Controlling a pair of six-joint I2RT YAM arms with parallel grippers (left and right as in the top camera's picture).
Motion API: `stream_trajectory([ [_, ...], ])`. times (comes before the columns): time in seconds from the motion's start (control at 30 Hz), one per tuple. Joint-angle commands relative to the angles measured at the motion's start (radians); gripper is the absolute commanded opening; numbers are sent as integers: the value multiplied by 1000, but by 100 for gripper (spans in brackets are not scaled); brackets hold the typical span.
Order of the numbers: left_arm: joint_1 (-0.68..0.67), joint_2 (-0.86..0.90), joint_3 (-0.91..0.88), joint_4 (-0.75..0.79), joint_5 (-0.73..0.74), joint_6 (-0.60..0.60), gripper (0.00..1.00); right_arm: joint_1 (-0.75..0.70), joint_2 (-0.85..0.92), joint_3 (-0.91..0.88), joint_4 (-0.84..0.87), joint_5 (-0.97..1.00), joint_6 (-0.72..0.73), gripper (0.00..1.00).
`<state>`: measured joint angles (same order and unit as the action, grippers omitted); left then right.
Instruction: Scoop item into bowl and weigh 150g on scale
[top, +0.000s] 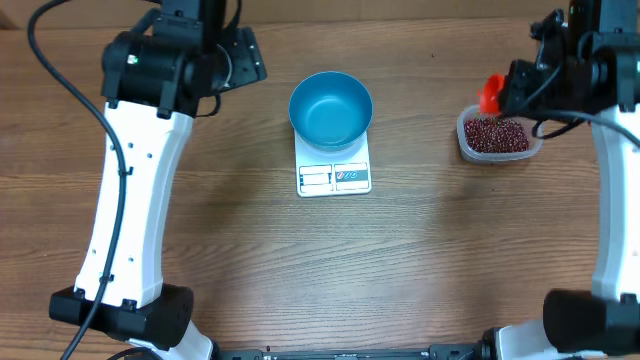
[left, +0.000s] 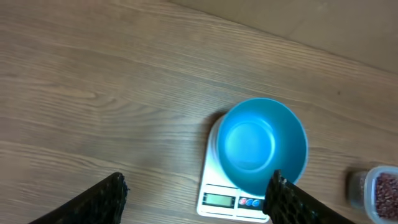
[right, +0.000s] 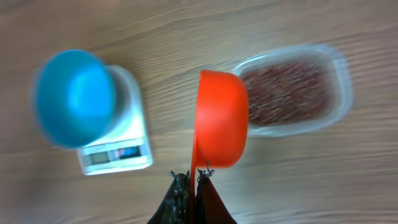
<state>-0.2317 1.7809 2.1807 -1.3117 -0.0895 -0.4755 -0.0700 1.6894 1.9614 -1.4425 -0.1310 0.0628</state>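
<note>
Nearest the overhead lens, the left claw (left: 196, 185) was seen spread open and empty over the wood-grain tabletop (top: 200, 220). At centre, the smooth round blue bowl (top: 331, 105) was seated, empty, on the flat white scale (top: 334, 177). Rightward, the right claw (right: 193, 183) was closed on an orange plastic scoop (right: 221, 118), turned on edge. The grainy red-brown beans (right: 286, 93) were heaped in a clear container (right: 339, 87) just beside it, so that arm was judged nearer.

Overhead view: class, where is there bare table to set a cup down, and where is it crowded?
Bare table lies in front of the scale and between bowl and container. Crowded at the container, where the right gripper holds a scoop.
</note>
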Motion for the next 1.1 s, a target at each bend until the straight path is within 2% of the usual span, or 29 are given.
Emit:
stream_trajectory([
  [0.0, 32, -14, 9, 5, 98, 149, 74, -42, 19, 36, 19, 129, -120, 4],
  [0.13, 61, -14, 8, 2, 139, 196, 75, -111, 29, 35, 15, 113, -140, 4],
  [0.3, 63, -13, 7, 4, 139, 228, 77, -211, 29, 25, -21, -112, -358, 4],
  [0.4, 61, -14, 7, 2, 153, 228, 80, -248, 29, 13, -25, -140, -395, 4],
  [0.57, 61, -14, 7, -20, 167, 225, 94, -269, 30, -24, 10, -116, -446, 4],
  [0.6, 61, -14, 7, -24, 164, 226, 100, -269, 30, -35, 18, -116, -462, 4],
  [0.93, 61, -14, 7, -26, 161, 226, 99, -268, 31, -168, 131, -80, -502, 4],
  [1.07, 61, -13, 7, -26, 161, 226, 100, -268, 34, -187, 164, -148, -488, 4],
])
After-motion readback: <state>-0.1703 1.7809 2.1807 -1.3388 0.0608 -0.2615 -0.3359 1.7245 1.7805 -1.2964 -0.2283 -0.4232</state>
